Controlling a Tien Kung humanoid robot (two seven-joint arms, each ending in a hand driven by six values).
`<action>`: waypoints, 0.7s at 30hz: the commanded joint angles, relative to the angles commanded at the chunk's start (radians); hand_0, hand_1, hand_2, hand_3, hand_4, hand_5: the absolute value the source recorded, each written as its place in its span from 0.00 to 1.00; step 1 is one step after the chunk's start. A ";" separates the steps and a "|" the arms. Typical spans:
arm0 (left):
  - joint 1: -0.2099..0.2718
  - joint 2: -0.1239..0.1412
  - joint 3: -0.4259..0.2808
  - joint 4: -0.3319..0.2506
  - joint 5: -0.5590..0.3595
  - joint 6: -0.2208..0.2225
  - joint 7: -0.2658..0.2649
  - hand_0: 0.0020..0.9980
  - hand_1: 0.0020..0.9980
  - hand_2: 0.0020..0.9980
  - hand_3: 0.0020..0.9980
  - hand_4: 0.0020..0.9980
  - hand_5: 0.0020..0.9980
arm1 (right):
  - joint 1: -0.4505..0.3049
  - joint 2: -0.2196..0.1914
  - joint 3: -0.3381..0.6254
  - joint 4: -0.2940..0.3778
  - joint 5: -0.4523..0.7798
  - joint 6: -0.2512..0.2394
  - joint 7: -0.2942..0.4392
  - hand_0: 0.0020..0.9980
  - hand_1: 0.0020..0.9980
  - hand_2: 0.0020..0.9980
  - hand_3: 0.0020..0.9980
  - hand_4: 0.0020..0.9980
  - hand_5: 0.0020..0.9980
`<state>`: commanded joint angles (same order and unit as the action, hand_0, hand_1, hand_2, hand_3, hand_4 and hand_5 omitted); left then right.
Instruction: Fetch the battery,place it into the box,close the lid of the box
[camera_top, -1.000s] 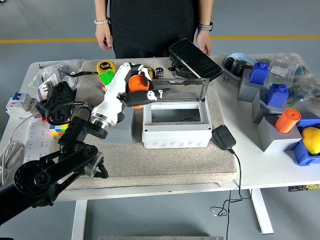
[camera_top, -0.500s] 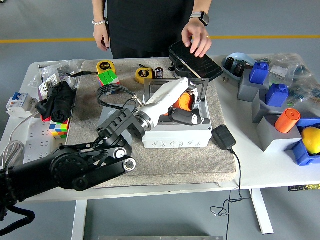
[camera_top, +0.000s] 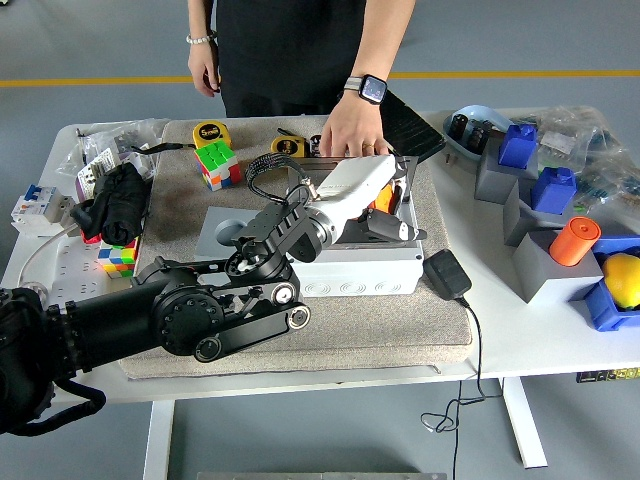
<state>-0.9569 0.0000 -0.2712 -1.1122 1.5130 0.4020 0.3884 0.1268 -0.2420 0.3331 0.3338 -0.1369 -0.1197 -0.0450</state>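
With my left hand (camera_top: 385, 205) over the open box (camera_top: 360, 268), its fingers (camera_top: 392, 228) curled round the orange battery (camera_top: 383, 203), I judge it rigid, smooth, light, best gripped mid-barrel, while a person's hand (camera_top: 350, 135) steadies the lid.

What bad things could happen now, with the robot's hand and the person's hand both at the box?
The person's hand rests at the back of the box while the robot's left hand holds the orange battery over it, so they might bump. The battery could also slip out or land crooked, blocking the lid.
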 joint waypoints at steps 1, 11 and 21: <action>0.003 0.000 0.004 0.003 -0.002 -0.001 -0.003 0.15 0.17 0.25 0.41 1.00 0.40 | 0.000 0.000 0.001 0.000 0.000 0.000 0.000 0.57 0.64 0.67 0.58 0.95 0.48; 0.012 0.000 0.010 0.012 -0.016 0.001 -0.017 0.29 0.48 0.48 0.54 1.00 0.43 | -0.001 0.000 0.001 0.002 -0.004 0.000 0.001 0.58 0.64 0.67 0.58 0.95 0.48; 0.016 0.000 0.004 0.008 -0.022 0.000 -0.021 0.31 0.51 0.50 0.57 1.00 0.46 | -0.001 0.000 0.005 0.003 -0.007 0.001 0.000 0.57 0.64 0.67 0.58 0.95 0.48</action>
<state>-0.9406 0.0000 -0.2676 -1.1046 1.4911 0.4018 0.3675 0.1260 -0.2423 0.3379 0.3372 -0.1438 -0.1185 -0.0449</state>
